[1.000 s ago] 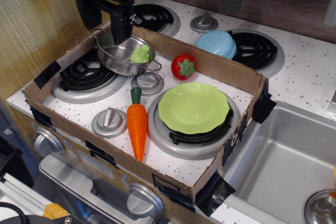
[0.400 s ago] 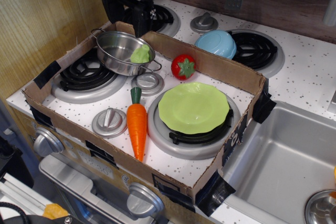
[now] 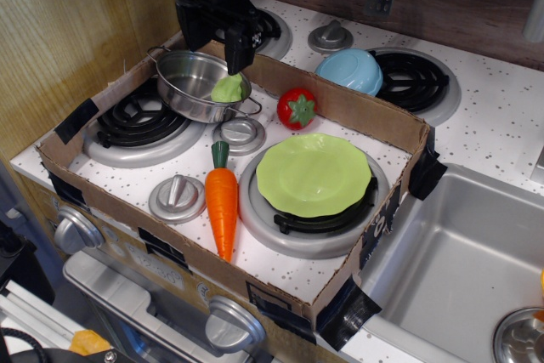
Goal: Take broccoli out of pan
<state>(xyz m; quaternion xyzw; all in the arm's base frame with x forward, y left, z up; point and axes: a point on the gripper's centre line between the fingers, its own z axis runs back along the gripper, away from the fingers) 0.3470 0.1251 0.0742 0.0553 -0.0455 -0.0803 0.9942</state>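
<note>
Broccoli [image 3: 227, 88] enclosure: cardboard box [image 3: 365, 116] set on the toy stove.
Gripper [image 3: 214, 44]: has swung right since a second ago and now hangs over the pan's far rim, nearly above the broccoli; descent judged next.
Fingers [image 3: 239, 48]: appear spread, grasping nothing.
Plate [image 3: 313, 174]: green, empty.
Pan [image 3: 177, 82]: holds the broccoli against its right wall.
Task status: broccoli not yet removed.

My gripper [image 3: 214, 38]: arm cropped by top edge; jaw gap visible over the pan, wide open. Broccoli [image 3: 227, 88]: underside hidden by pan [image 3: 174, 95] wall. Sink [image 3: 450, 252] cropped right and bottom. Blue bowl [image 3: 350, 70] base hidden behind cardboard wall [image 3: 357, 108].
</note>
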